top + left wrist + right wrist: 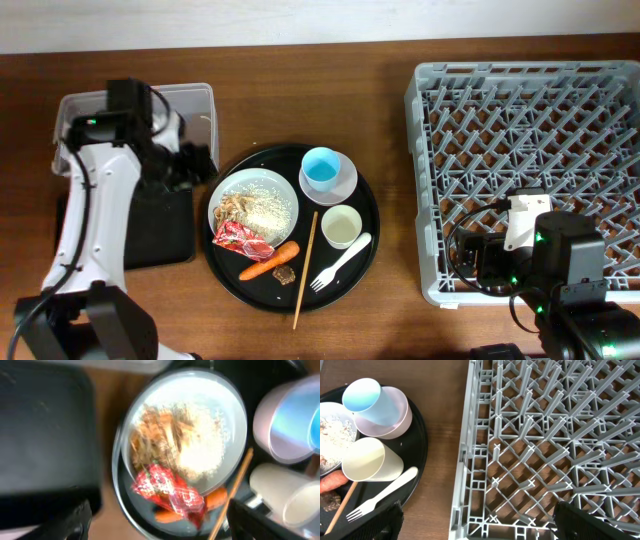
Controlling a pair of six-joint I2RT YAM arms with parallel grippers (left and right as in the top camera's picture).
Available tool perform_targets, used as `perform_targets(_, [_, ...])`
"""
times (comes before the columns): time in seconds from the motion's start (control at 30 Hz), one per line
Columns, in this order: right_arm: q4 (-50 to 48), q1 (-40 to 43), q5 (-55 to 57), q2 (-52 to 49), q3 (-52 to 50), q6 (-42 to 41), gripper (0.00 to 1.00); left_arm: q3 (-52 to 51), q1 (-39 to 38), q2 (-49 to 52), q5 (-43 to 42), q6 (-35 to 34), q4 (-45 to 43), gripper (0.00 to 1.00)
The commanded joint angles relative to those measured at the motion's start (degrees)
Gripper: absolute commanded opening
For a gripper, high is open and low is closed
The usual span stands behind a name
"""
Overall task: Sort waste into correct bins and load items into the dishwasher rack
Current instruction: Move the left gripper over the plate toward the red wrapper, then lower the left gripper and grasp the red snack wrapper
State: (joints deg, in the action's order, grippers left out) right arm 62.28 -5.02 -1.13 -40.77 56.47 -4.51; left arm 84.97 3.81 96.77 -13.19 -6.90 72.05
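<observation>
- The left tool (159,510) hangs with its fingers spread wide and nothing between them. It is over the seam between the shallow black tray (160,235) and the large round black tray (262,293).
- The clear tub (195,100) sits in the far left corner of the table (390,320). The shallow black tray lies just on its near side, partly hidden by the left arm.
- The round tray sits mid-table, and the white plate (232,188) lies on its left half.
- White rice (272,208) is heaped on the plate beside some brownish shreds.
- The red wrapper (240,238) lies across the plate's near rim.
- The carrot (268,262) lies just nearer than the wrapper, with the brown chunk (285,275) at its right end.
- The light blue cup (322,168) stands inside the pinkish bowl (347,185) at the far side of the round tray.
- The small white cup (341,226) stands just nearer than the bowl.
- The white fork (340,265) lies nearer again, its tines pointing to the near edge.
- A wooden stick (305,265) lies between the carrot and the fork.
- The grey rack (520,120) fills the right end of the table.
- The right tool (487,520) hovers over the rack's near left corner, fingers spread apart and gripping nothing.
</observation>
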Motion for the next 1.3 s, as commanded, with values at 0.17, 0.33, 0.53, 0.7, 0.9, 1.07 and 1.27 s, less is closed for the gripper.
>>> perform_targets(0.17, [-0.09,0.22,0.33,0.15,1.07,-0.24,0.99,-19.67,-5.86,-0.17,-3.32,-2.93,-1.79,0.85])
perform_targets(0.33, [-0.02,0.22,0.33,0.15,1.07,-0.24,0.99,-25.77,-5.9,-0.17,-3.39,-5.29,-8.9,0.8])
perform_targets(0.53, [-0.02,0.22,0.33,0.15,1.07,-0.24,0.99,-27.67,-5.9,-0.17,-3.54,-5.51,-17.46,0.77])
perform_targets(0.7, [-0.04,0.22,0.33,0.15,1.07,-0.24,0.99,-27.67,-5.9,-0.15,-3.45,-5.97,-19.71,0.61])
perform_targets(0.9, [-0.07,0.22,0.33,0.11,1.07,-0.24,0.99,-27.67,-5.9,-0.17,-3.43,-5.97,-19.74,0.4])
perform_targets(1.07, [-0.07,0.22,0.33,0.11,1.07,-0.24,0.99,-27.67,-5.9,-0.15,-3.37,-5.97,-19.74,0.18])
perform_targets(1.27, [-0.07,0.22,0.33,0.11,1.07,-0.24,0.99,-27.67,-5.9,-0.17,-3.56,-5.92,-19.78,0.08])
